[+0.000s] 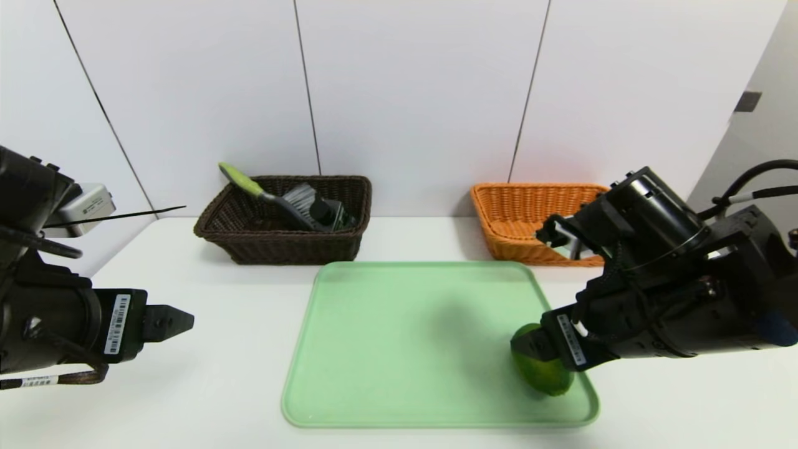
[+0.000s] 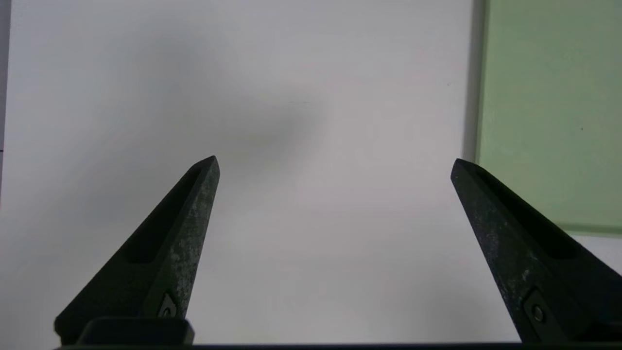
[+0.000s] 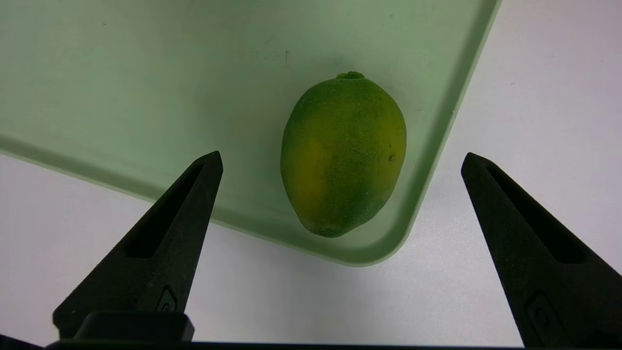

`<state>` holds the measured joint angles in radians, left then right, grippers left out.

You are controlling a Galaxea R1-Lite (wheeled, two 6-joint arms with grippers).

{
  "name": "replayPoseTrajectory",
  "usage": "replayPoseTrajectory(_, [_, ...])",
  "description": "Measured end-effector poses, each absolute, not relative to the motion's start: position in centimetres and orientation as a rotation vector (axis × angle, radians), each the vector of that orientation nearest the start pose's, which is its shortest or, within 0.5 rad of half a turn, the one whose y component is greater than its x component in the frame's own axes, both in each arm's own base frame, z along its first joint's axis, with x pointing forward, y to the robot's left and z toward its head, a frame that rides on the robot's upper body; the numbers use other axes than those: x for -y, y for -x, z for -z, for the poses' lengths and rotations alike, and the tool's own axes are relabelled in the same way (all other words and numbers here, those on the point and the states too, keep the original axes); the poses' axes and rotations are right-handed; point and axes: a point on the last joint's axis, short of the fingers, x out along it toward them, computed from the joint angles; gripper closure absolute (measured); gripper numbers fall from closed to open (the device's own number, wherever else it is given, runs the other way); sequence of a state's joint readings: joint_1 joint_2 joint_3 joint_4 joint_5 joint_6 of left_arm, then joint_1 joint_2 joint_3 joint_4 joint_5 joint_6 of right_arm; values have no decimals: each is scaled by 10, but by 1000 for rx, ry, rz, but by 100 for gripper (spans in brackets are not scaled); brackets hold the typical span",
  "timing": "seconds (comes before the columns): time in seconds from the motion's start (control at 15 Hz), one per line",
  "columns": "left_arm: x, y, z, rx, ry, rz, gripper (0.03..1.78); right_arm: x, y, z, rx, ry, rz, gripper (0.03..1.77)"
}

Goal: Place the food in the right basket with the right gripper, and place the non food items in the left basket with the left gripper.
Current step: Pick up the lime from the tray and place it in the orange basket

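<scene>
While the matte green oval fruit [image 3: 343, 155] lies in the pale green plastic tray's [image 1: 399, 411] near right corner, the right gripper [image 3: 340, 163], fingers apart, hovers above; likely light, firm, slippery, best gripped across its middle.

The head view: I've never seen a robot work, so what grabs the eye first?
The green fruit lying in the near right corner of a pale green tray, with the right gripper hovering open over it. Behind stand a dark brown basket holding a brush, and an orange basket.
</scene>
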<state>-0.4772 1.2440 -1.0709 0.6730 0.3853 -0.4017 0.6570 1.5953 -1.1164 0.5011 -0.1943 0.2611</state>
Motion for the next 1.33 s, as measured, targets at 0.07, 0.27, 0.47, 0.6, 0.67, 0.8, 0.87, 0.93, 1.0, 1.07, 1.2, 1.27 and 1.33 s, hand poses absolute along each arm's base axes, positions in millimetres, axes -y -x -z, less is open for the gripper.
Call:
replayPoseTrajectory(0.07, [66, -138, -253, -763, 19, -44, 12, -155, -206, -198, -958, 185, -296, 10])
replayPoseTrajectory(0.27, [72, -131, -254, -749, -28, 50, 12, -161, -211, -190, -983, 204, -285, 10])
replayPoseTrajectory(0.47, [78, -132, -261, -703, -32, 199, 12, -162, -216, -183, -1007, 209, -272, 10])
replayPoseTrajectory(0.6, [81, -134, -265, -662, -39, 256, 12, -163, -218, -181, -1016, 211, -268, 10])
replayPoseTrajectory(0.67, [82, -134, -265, -657, -50, 280, 12, -163, -218, -180, -1019, 211, -265, 10])
replayPoseTrajectory(0.8, [83, -134, -265, -667, -43, 336, 12, -162, -218, -178, -1038, 207, -253, 10])
replayPoseTrajectory(0.87, [84, -133, -265, -673, -34, 366, 12, -162, -218, -177, -1042, 207, -250, 10])
replayPoseTrajectory(0.93, [84, -133, -265, -679, -23, 400, 12, -162, -218, -177, -1045, 207, -249, 10])
replayPoseTrajectory(1.0, [85, -132, -266, -681, -12, 433, 12, -162, -218, -176, -1047, 208, -248, 10])
replayPoseTrajectory(1.07, [86, -132, -266, -681, -3, 462, 12, -161, -218, -175, -1051, 210, -246, 10])
replayPoseTrajectory(1.2, [87, -133, -267, -670, 10, 488, 12, -161, -219, -172, -1062, 212, -241, 10])
replayPoseTrajectory(1.27, [87, -134, -268, -657, 9, 503, 12, -162, -219, -171, -1067, 214, -240, 10])
replayPoseTrajectory(1.33, [88, -135, -268, -641, -5, 517, 12, -161, -219, -170, -1070, 214, -237, 10])
